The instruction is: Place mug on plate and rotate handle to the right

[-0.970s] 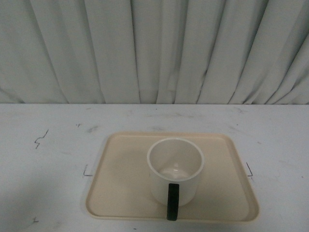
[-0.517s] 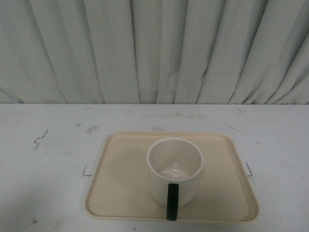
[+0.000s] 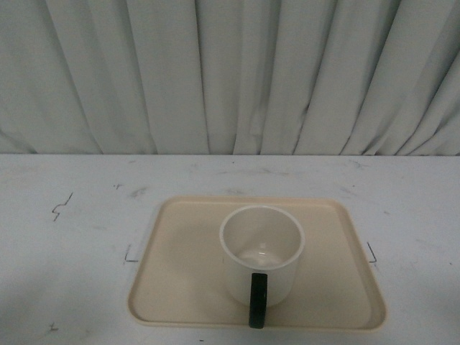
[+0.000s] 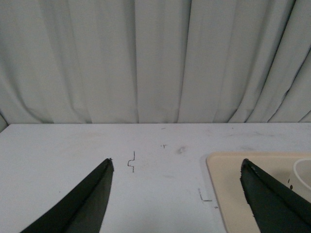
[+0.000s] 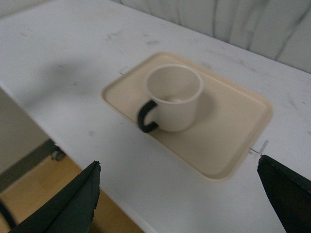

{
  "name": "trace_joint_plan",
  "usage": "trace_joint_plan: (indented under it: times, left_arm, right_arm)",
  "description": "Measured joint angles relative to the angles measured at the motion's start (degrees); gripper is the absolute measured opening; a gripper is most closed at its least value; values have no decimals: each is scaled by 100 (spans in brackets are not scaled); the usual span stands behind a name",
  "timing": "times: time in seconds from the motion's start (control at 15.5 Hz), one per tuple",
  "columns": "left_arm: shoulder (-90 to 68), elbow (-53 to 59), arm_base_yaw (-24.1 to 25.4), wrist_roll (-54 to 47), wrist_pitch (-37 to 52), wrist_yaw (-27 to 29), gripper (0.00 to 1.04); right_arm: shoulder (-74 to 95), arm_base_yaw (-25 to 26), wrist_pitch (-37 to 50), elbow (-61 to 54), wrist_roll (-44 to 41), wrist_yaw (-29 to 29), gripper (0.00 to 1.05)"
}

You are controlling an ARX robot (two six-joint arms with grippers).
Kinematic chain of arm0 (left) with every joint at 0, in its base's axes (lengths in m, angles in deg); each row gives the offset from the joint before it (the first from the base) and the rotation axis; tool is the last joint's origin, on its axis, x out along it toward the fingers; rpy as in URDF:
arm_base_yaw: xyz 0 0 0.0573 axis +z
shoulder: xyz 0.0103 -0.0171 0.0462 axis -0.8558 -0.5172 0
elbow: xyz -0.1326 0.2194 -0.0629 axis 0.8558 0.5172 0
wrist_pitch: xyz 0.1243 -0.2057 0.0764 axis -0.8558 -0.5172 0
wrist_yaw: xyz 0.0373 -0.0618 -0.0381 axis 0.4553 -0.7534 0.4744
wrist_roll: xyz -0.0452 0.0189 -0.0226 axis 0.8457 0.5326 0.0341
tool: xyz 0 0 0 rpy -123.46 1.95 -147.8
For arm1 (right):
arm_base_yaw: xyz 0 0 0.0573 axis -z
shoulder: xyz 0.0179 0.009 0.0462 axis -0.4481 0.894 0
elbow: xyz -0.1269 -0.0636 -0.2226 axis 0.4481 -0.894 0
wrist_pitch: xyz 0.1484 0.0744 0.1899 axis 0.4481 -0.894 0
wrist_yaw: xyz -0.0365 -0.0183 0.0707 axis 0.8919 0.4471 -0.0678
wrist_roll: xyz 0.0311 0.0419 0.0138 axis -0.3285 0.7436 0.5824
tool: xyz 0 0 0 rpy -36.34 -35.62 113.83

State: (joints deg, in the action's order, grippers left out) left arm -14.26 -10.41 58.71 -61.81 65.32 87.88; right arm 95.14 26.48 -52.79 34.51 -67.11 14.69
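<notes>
The white mug (image 3: 260, 255) stands upright on the beige plate (image 3: 180, 280) in the front view, a little right of its middle. Its black handle (image 3: 257, 300) points toward the table's near edge. The right wrist view shows the mug (image 5: 174, 97), its handle (image 5: 145, 116) and the plate (image 5: 233, 126) from above. My right gripper (image 5: 180, 170) is open, high above the table's near edge, away from the mug. My left gripper (image 4: 177, 165) is open over bare table left of the plate (image 4: 228, 170); a sliver of the mug (image 4: 303, 177) shows at the frame's edge. Neither arm shows in the front view.
The white table (image 3: 72, 244) carries small black corner marks beside the plate (image 3: 129, 255) and a squiggle mark (image 3: 61, 207). A pleated grey curtain (image 3: 230, 72) hangs behind the table. The right wrist view shows the table's near edge and the floor (image 5: 43, 194) below it.
</notes>
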Motion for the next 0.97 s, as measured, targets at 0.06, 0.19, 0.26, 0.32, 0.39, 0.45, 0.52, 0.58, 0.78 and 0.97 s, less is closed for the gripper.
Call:
trace_joint_plan:
  times: [0.06, 0.19, 0.26, 0.32, 0.39, 0.45, 0.52, 0.58, 0.78, 0.97]
  left_arm:
    - [0, 0, 9, 0, 4, -7, 92]
    - [0, 0, 9, 0, 4, -9, 97]
    - [0, 0, 9, 0, 4, -9, 98]
    - [0, 0, 9, 0, 4, -7, 98]
    - [0, 0, 9, 0, 2, -9, 98]
    - [0, 0, 9, 0, 4, -9, 98]
    - [0, 0, 9, 0, 4, -9, 98]
    - [0, 0, 9, 0, 4, -9, 98]
    - [0, 0, 9, 0, 4, -9, 98]
    - [0, 0, 9, 0, 4, -9, 98]
  right_arm:
    - [745, -179, 249, 295, -125, 424, 98]
    - [2208, -863, 400, 1001, -240, 1252, 98]
    - [2715, -1128, 339, 1394, -203, 1587, 98]
    - [3250, -1386, 326, 1871, -129, 1945, 98]
    - [3766, -1582, 254, 2308, -33, 2302, 98]
    - [4201, -1703, 151, 2649, 94, 2522, 98]
    - [4695, -1803, -59, 3040, 302, 2682, 98]
    - [5112, -1878, -197, 3383, 535, 2841, 98]
    - [5495, -1941, -247, 3700, 815, 2924, 98]
    - [5873, -1996, -348, 4030, 1185, 2979, 98]
